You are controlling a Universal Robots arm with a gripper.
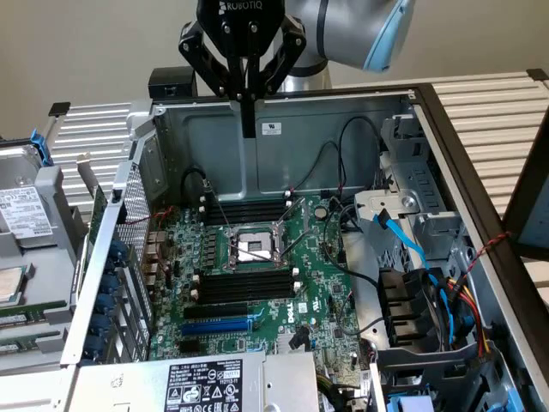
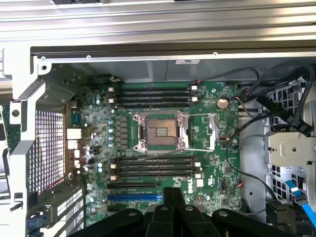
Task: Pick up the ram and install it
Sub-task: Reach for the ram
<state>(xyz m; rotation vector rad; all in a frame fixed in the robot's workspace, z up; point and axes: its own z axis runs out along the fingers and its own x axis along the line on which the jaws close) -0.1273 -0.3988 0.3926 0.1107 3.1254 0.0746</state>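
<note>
- The gripper [image 1: 248,129] is hanging high over the open computer case [image 1: 343,112], above its far wall in the exterior view.
- Its black fingers [image 1: 246,103] are pressing tight together and making one thin, straight bar that is pointing down.
- I cannot tell if the ram is pinched between them, and I cannot tell where else it might be.
- The black, rounded finger joints are spreading out above the bar, and a smooth silver and light blue arm [image 1: 360,26] is carrying them.
- The case is lying open and showing dull grey metal walls, with a wall of tiny holes [image 2: 47,143] on one side.
- A flat green motherboard [image 1: 317,283] is lying inside it, covered in little bumpy parts.
- A square, shiny metal CPU socket [image 1: 255,247] is sitting in the middle of the board.
- Long, thin black memory slots with white end clips are lying on both sides of the socket: one group [image 1: 249,209] near the far wall, one group [image 1: 249,283] nearer the camera.
- A long blue slot [image 1: 214,327] is lying in front of the nearer group.
- A round silver coin battery [image 2: 223,102] is shining close to the far slots.
- Thin black cables [image 1: 360,129] are looping over the board, and a flat blue cable [image 1: 403,236] is bending at the exterior view's right.
- A grey box with a black label [image 1: 202,384] is sitting at the near edge.
- The case is resting on a pale, ridged table [image 1: 489,112].
</note>
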